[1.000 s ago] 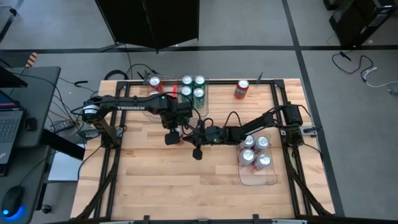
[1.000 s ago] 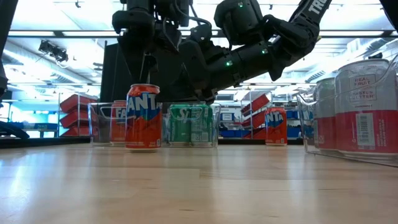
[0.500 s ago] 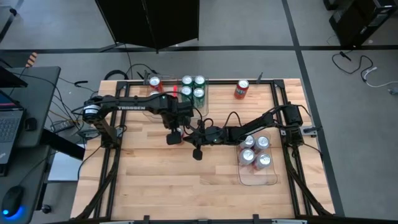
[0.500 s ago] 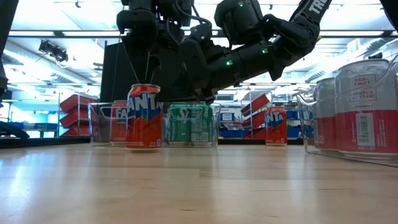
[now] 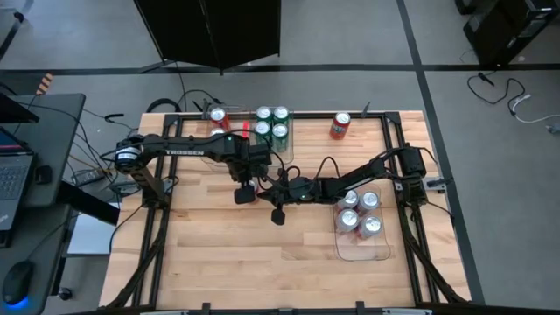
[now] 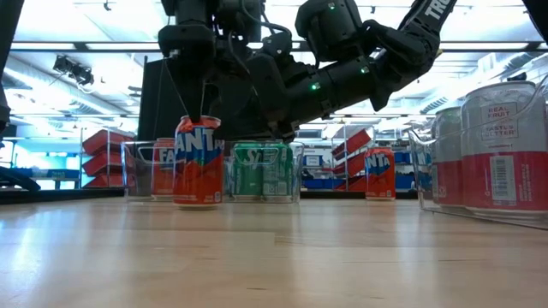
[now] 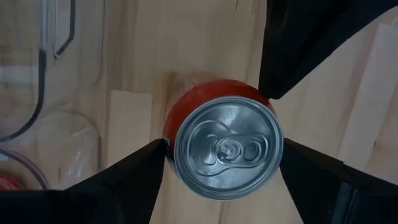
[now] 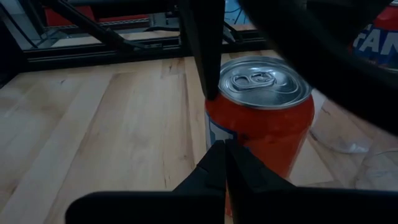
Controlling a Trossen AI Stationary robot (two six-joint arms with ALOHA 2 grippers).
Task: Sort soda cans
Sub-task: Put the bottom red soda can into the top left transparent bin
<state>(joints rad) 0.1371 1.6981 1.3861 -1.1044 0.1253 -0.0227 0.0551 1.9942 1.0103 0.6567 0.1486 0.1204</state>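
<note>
- The left gripper [image 7: 224, 158] hangs over a red can [image 6: 198, 161] near the middle of the table [image 5: 219, 254]. Its fingers [image 7: 127, 180] sit on both sides of the can top, wide apart and right up against it.
- I cannot tell if they squeeze it.
- The can stands upright on the wood.
- The right gripper [image 8: 224, 158] is shut tight and empty, just beside that red can.
- Green cans [image 5: 272, 123] sit in a clear tray [image 6: 295, 171] at the back.
- Silver-white cans [image 5: 360, 213] sit in a tray on the right.
- One more red can [image 5: 339, 126] stands alone at the back.
</note>
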